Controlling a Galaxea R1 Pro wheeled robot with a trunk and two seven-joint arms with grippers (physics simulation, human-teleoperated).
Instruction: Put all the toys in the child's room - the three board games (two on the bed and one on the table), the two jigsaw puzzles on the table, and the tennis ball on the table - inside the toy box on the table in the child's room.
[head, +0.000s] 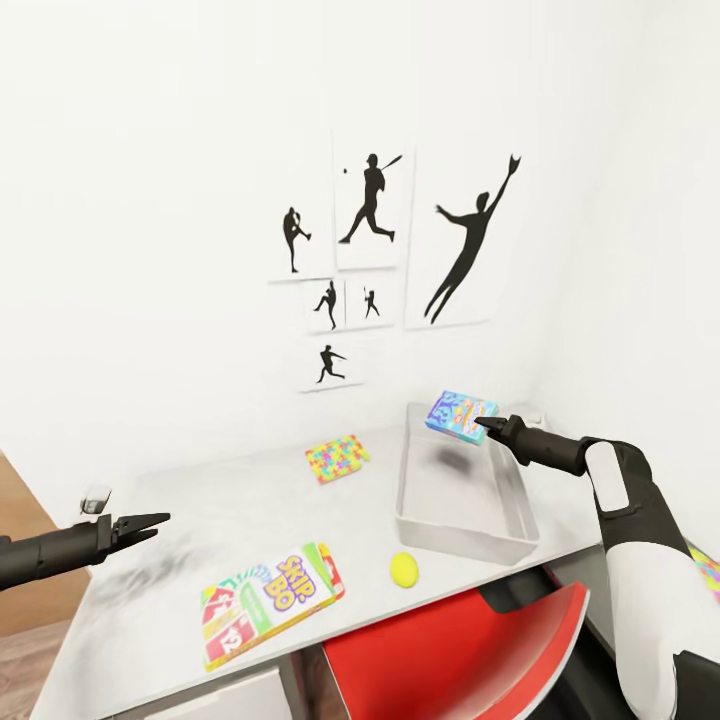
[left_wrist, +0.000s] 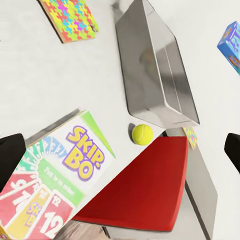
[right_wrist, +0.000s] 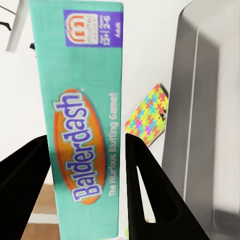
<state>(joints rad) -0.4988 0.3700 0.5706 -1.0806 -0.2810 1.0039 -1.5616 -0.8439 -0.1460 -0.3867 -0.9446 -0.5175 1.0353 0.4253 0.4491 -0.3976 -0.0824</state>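
Note:
My right gripper is shut on a blue board game, holding it in the air over the far end of the grey toy box. In the right wrist view its teal Balderdash side sits between the fingers. On the table lie a jigsaw puzzle, the tennis ball beside the toy box's near wall, and the SKIP-BO board game at the front edge. My left gripper hovers open above the table's left part, left of the SKIP-BO box.
A red chair is tucked under the table's front edge below the toy box. A mosaic-patterned square shows at the right behind my right arm, lower than the table. A white wall with baseball silhouette posters stands right behind the table.

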